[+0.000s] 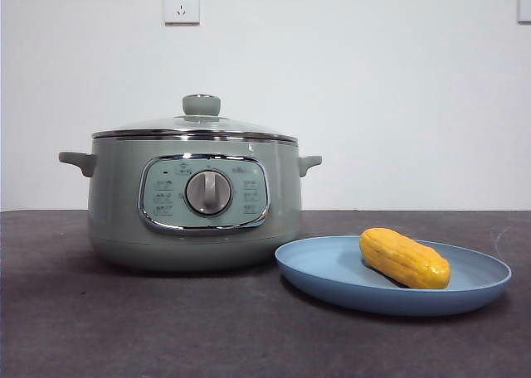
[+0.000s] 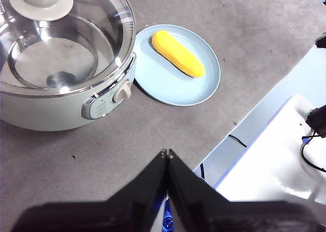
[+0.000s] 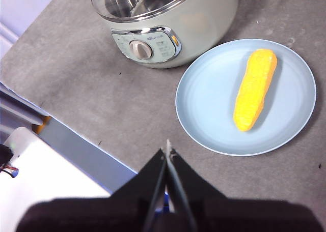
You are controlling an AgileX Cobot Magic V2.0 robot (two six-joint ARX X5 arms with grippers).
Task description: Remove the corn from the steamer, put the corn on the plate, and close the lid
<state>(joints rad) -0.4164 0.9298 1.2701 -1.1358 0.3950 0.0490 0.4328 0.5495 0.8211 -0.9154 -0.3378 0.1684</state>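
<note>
Corn [image 1: 404, 259] on plate [image 1: 332, 274] lower right, lid [image 1: 196, 126] seated on steamer [image 1: 116, 212]; both my hands [image 2: 167, 152] [image 3: 168, 149] pinched shut, empty; task looks finished, nothing further needed.

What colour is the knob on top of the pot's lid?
Pale sage green, matching the steamer. The knob on the lid shows best in the front view.
</note>
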